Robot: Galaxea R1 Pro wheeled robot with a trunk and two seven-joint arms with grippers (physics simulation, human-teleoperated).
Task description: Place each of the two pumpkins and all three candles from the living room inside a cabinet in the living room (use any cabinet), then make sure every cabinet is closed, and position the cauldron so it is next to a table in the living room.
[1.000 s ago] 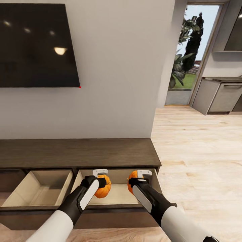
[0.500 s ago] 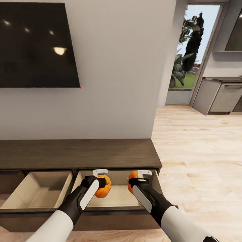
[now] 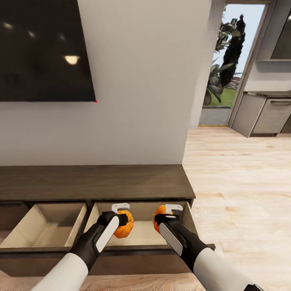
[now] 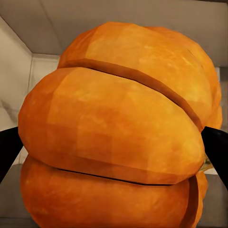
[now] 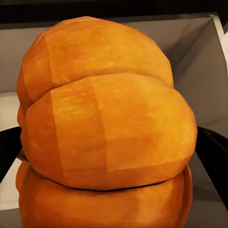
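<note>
Two orange ribbed pumpkins, one per gripper, hang over the right of two open drawers in the long dark brown cabinet [image 3: 97,182]. The left gripper [image 3: 120,208] pinches the left pumpkin [image 3: 124,229]; the right gripper [image 3: 173,209] pinches the right pumpkin [image 3: 159,215]. Up close, each pumpkin shows broad glossy orange lobes with deep grooves, a black finger [image 4: 8,151] pressed to either side. Both drawers have pale beige insides; the left drawer [image 3: 46,226] holds nothing visible. One dark TV [image 3: 42,50] hangs on the white wall above.
</note>
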